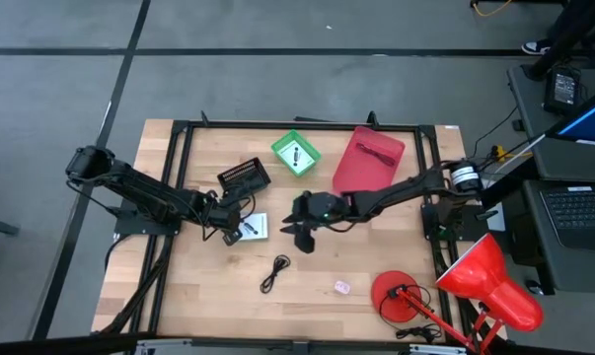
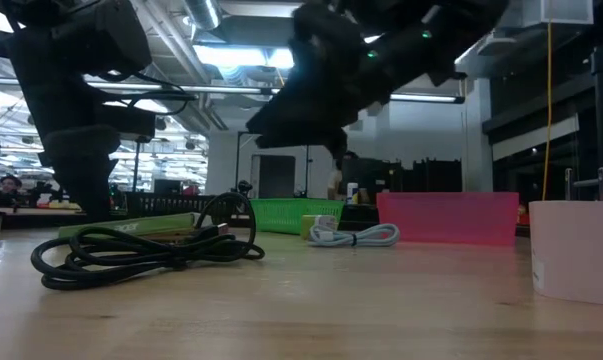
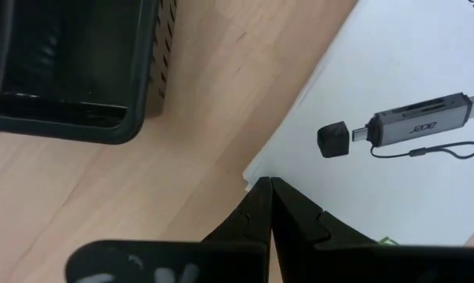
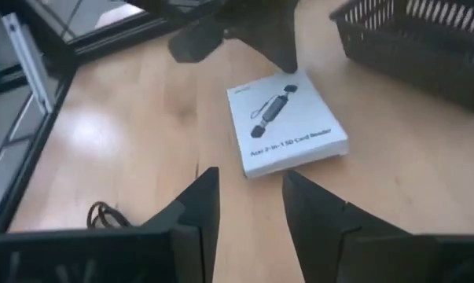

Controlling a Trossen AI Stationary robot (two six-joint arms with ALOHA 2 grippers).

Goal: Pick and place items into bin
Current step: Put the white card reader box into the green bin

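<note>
Jaws of the left gripper [image 3: 270, 182] pressed together at the white card box [image 4: 288, 119] edge, seemingly nudging it, while right gripper [image 4: 248, 196], jaws spread, hovers just beside it over the tabletop [image 1: 307, 291] to grab.

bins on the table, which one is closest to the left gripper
The black mesh bin. It sits just beyond the shut left gripper, which rests at the white card-reader box. The green bin and the red bin lie farther toward the right arm's side.

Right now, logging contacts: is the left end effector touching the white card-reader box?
Touching. The left wrist view shows the left end effector, shut, pressing its tips on the white card-reader box edge.
</note>
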